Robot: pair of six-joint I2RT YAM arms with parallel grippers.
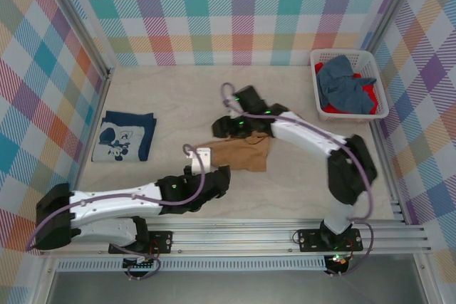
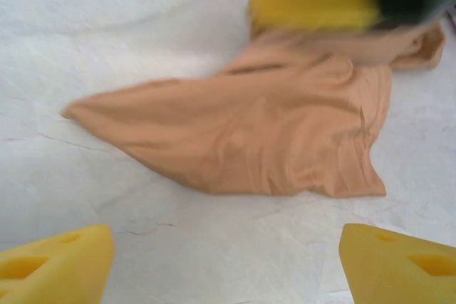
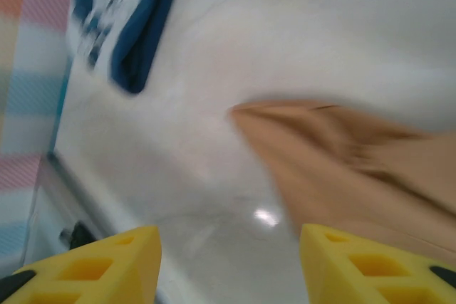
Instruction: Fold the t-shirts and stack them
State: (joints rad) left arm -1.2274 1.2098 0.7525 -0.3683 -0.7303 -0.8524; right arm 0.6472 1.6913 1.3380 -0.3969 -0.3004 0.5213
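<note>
Top view: the tan t-shirt (image 1: 241,153) lay crumpled at the centre of the surface (image 1: 299,190). The folded navy t-shirt (image 1: 125,137), print up, lay at the left of the frame, well apart from it. The white basket (image 1: 340,53) at upper right held a blue t-shirt (image 1: 346,82) over a red t-shirt (image 1: 368,92). Both arms reached to the tan shirt, but jaw spread was not readable there.

Left wrist view: the left claw (image 2: 228,265) was open. Its yellow fingers (image 2: 57,261) sat wide apart in the lower corners with bare surface between them. The tan shirt lay ahead at mid-frame, with a blurred yellow claw at the top edge over its far side.

Right wrist view: the right claw (image 3: 228,268) was open and holding nothing. The tan shirt lay at the right of the frame and the navy one, blurred, at upper left.
</note>
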